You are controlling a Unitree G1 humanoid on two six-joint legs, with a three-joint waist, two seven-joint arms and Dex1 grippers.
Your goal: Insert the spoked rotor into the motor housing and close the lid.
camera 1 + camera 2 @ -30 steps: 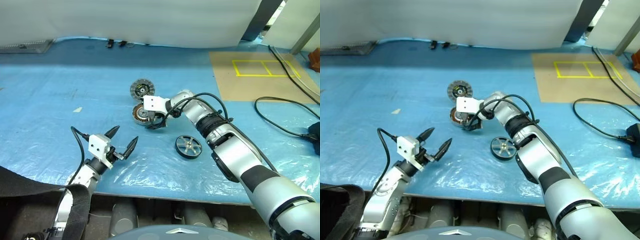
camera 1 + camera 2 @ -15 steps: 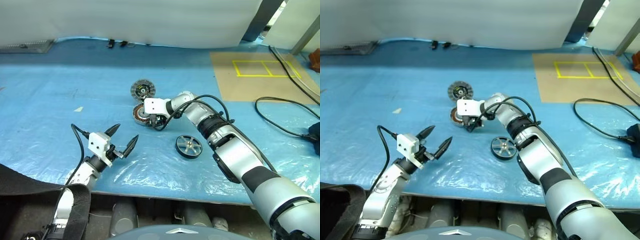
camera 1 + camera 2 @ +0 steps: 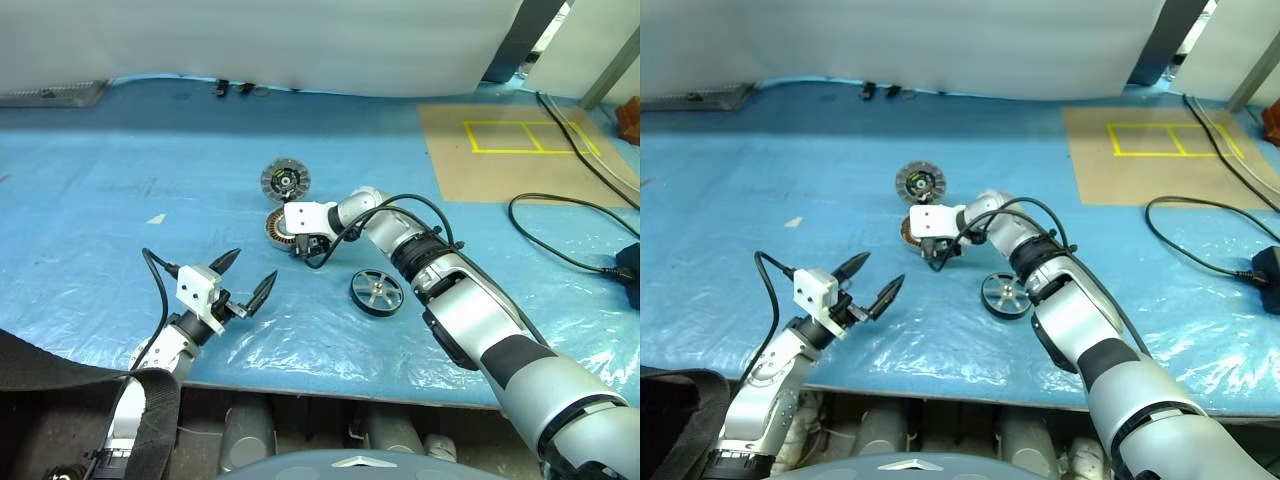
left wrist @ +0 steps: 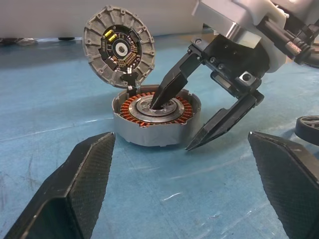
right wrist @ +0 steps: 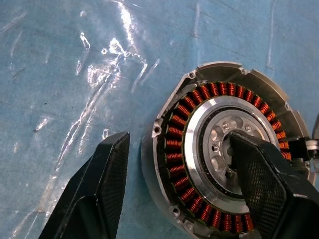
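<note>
From the head, the right gripper [image 3: 312, 243] sits at the motor housing [image 3: 277, 227] while the spoked rotor [image 3: 377, 293] lies apart on the blue sheet, not yet inserted. In the left wrist view its fingers straddle the housing wall (one tip inside the centre), the left gripper [image 4: 187, 186] gapes empty, and the lid [image 4: 118, 48] stands hinged open. The right wrist view shows the housing's copper windings ringing an empty centre, so insertion and closing remain.

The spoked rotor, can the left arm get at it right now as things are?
Probably yes. The spoked rotor lies flat in the open on the blue sheet, and the left gripper hovers open nearby, nothing between them. The right gripper is busy straddling the motor housing wall.
</note>
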